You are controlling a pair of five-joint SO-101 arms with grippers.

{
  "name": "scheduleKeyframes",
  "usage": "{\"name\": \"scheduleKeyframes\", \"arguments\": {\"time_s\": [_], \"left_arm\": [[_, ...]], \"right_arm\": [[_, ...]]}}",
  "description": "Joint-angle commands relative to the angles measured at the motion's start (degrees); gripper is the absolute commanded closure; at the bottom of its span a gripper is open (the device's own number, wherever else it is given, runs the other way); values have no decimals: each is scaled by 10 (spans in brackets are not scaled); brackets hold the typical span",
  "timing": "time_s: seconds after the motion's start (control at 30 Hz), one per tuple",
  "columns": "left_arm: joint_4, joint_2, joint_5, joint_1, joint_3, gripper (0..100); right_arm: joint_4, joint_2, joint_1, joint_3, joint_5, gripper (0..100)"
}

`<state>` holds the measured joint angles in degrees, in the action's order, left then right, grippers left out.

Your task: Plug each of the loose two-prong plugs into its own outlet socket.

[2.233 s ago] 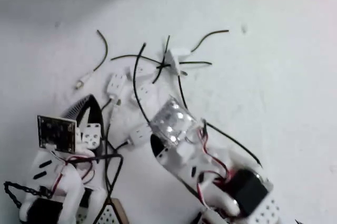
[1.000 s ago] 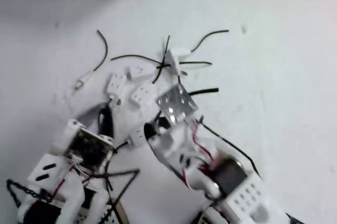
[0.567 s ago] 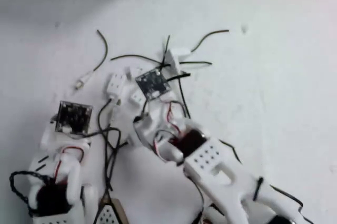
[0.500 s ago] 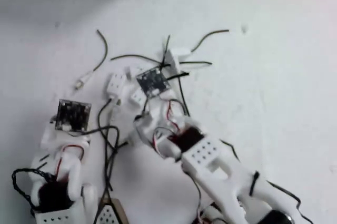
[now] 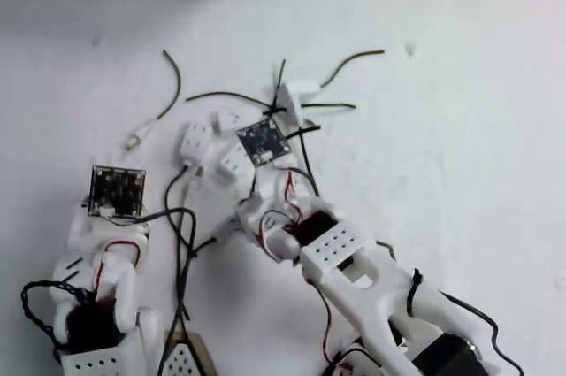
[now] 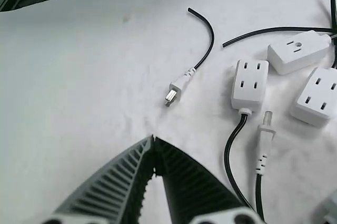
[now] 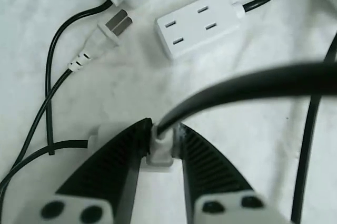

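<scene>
My right gripper (image 7: 160, 130) is shut on a white two-prong plug (image 7: 159, 150) whose thick black cable (image 7: 247, 84) arcs away across the view. It hangs low over the table, a short way from a white outlet block (image 7: 200, 22). A loose plug (image 7: 108, 33) lies beside that block. My left gripper (image 6: 154, 144) is shut on nothing, just above bare cloth. Ahead of it lie a small loose plug (image 6: 172, 91) on a short cable, an outlet block (image 6: 249, 79) with its own cord, and another loose plug (image 6: 265, 129). From above, the outlet blocks (image 5: 196, 139) cluster at mid-table.
Two more outlet blocks (image 6: 297, 51) (image 6: 318, 96) sit past the corded one. Black cable pieces (image 5: 349, 62) cross around a white adapter (image 5: 301, 93) at the back. The right arm (image 5: 340, 257) reaches in from the front right, and the left arm (image 5: 102, 252) stands at the front left.
The right arm has swung forward and to the left over the outlet cluster, carrying its cable along. The left arm drew back towards the front left; both have barely moved in the last half second.
</scene>
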<state>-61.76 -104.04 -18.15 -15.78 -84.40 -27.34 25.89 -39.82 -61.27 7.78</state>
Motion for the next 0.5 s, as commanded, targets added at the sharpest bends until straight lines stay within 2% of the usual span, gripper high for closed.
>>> {"name": "scheduleKeyframes", "arguments": {"time_s": [0.0, 0.23, 0.37, 0.47], "left_arm": [[10, -2, 6, -1, 0, 978], [10, -2, 6, -1, -1, 978], [10, -2, 6, -1, -1, 978], [10, -2, 6, -1, -1, 978]], "right_arm": [[22, 2, 1, -18, -23, 981], [17, 7, -34, -47, -31, 981], [21, 6, -43, -69, -84, 981], [17, 1, -42, -72, -98, 982]]}}
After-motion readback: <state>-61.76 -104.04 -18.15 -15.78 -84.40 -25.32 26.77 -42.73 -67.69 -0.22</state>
